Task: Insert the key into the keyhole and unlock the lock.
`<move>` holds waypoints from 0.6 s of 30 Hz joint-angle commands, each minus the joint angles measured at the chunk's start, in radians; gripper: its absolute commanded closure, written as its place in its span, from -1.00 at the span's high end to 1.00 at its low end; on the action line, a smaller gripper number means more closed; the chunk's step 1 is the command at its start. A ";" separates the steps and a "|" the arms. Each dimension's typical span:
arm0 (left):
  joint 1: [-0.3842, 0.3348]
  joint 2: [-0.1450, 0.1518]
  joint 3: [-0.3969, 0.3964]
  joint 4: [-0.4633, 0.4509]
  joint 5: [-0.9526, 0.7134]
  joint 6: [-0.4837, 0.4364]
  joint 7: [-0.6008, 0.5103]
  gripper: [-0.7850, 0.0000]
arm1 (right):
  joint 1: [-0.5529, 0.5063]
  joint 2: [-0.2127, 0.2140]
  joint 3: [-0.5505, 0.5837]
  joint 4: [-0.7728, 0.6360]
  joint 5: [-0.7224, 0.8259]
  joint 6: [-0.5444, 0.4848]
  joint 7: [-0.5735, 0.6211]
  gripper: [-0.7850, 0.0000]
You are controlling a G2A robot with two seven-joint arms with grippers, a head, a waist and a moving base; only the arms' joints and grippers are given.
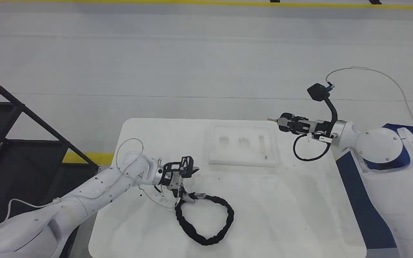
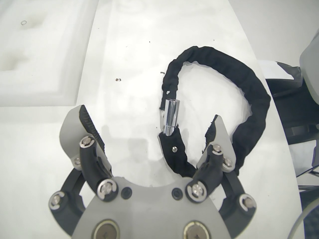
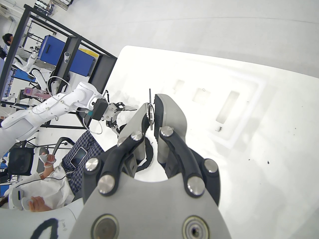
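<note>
arms (image 1: 97, 187): white shells | left hand (image 2: 150, 115): grey plates, black links, silver screws | right hand (image 3: 152, 103): same build, black cable

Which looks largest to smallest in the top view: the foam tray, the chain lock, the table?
1. table
2. foam tray
3. chain lock, whose loop spans less than the tray
All sit at table level, so nearness to the camera hardly skews this.

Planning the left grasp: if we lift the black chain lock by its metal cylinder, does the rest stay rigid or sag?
Likely sags: the black loop lies curved and wrinkled on the table, so it looks flexible. The metal cylinder looks smooth and shiny, so it may slip in the left gripper.
</note>
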 commanded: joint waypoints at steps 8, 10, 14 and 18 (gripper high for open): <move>0.088 0.050 -0.035 -0.070 0.170 0.081 0.100 1.00 | 0.000 0.000 0.000 0.000 0.000 0.000 0.000 -1.00; 0.096 0.051 -0.042 -0.068 0.176 0.082 0.096 1.00 | 0.000 0.000 0.000 0.000 0.000 0.000 0.000 -1.00; 0.111 0.046 -0.053 -0.075 0.174 0.086 0.080 1.00 | 0.000 0.000 0.000 0.000 0.000 0.000 0.000 -1.00; 0.124 0.036 -0.061 -0.081 0.165 0.097 0.047 1.00 | 0.000 0.000 0.000 0.000 0.000 0.000 0.000 -1.00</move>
